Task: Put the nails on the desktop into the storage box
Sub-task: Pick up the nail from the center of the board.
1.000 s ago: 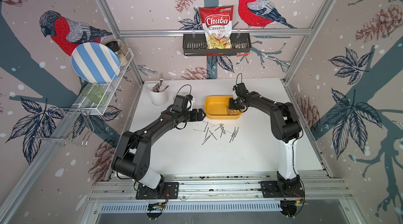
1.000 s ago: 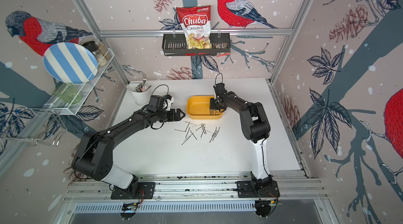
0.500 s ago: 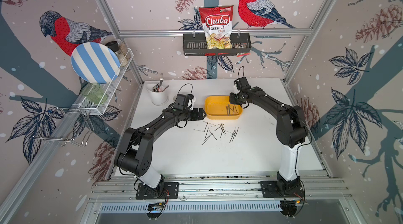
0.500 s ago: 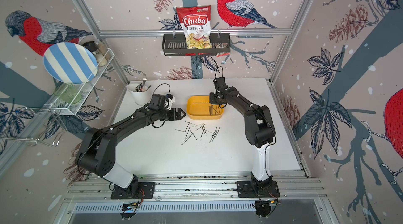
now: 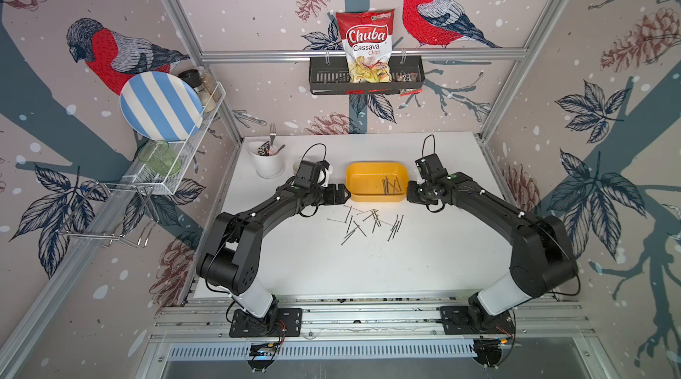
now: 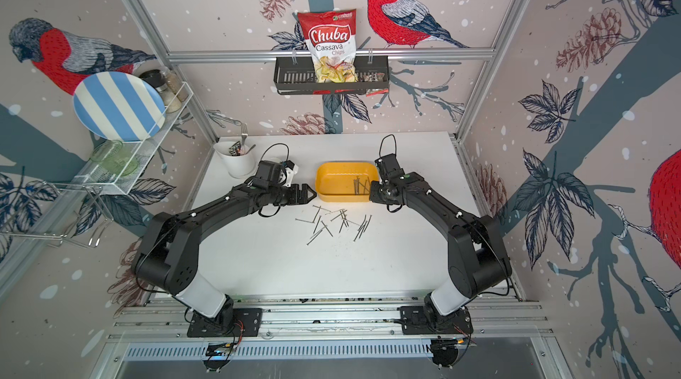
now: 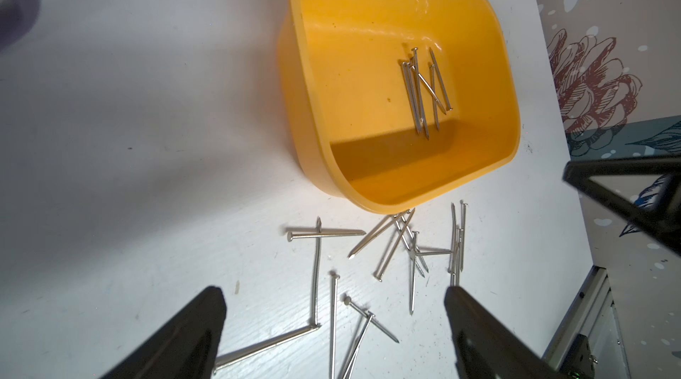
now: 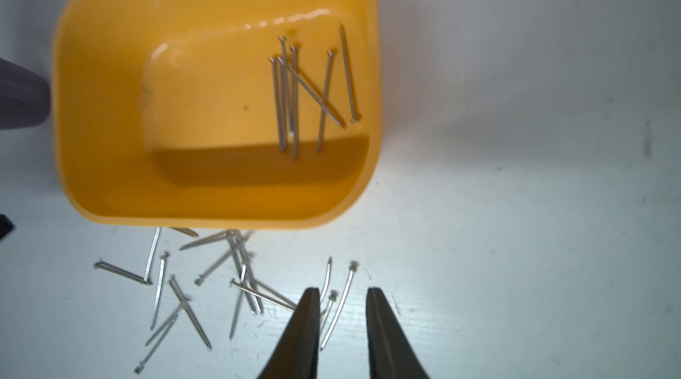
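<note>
- Two fingers of the left gripper (image 7: 331, 290) stand spread wide, with nothing between them (ready to come down over a nail, I think).
- This gripper waits at the left end of the yellow storage box (image 5: 363, 180), low over the table (image 5: 331, 266) and pointing toward the loose pile.
- The right gripper (image 8: 342, 290) has only a thin gap between its fingers and holds nothing.
- It sits off the right end of the box, so the open top of the box is free.
- A small bunch of nails (image 5: 390, 185) lies inside the box near its right end, the end closest to the right gripper. That is likely why they lie on that side.
- Many more nails (image 5: 368, 222) lie on the table just in front of the box. Some cross each other and a few lie right by the box wall.
- The box stands close to the pile, so each trip can be short.
- The job looks only partly done, and the crossed nails may be tricky to pick up one by one.
</note>
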`<state>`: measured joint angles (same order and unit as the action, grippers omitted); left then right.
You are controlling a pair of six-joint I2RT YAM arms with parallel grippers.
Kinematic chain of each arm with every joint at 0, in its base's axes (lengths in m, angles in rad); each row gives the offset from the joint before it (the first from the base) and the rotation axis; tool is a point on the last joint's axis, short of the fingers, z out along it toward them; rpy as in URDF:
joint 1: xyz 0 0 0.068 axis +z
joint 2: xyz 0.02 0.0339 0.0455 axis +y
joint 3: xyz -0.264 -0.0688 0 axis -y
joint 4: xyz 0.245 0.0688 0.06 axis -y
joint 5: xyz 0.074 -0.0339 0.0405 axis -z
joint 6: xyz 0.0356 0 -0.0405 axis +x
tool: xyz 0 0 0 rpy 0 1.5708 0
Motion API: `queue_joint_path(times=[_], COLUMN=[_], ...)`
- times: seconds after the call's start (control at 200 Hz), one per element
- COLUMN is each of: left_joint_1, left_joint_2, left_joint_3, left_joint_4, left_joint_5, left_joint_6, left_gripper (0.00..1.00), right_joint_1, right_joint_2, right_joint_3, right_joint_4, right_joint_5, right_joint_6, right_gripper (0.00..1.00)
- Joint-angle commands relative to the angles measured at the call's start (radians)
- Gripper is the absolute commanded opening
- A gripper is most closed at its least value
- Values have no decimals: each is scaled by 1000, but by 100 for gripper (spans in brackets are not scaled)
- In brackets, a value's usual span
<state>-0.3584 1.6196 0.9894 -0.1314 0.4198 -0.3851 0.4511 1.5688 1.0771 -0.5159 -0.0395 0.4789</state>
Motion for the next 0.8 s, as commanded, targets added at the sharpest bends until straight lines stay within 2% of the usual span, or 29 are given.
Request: queue_joint_path(times=[0.0, 0.37, 0.79], left_joint_1=[-3, -4, -4], left_joint_2=[-14, -60, -62], left_joint_3=[-14, -44, -58], left_joint_4=[15, -22, -28], left_joint_5=[14, -3, -8], left_joint_6=[7, 22, 29], left_gripper=[95, 95, 95], right_joint_1=[1, 33, 51], right_joint_2=[-7, 136, 205], right_joint_3=[-53, -46, -42], right_joint_4=[72, 125, 99], right_joint_5=[-31, -50, 9], right_joint_6=[64, 90, 85], right_gripper=[26, 28, 31])
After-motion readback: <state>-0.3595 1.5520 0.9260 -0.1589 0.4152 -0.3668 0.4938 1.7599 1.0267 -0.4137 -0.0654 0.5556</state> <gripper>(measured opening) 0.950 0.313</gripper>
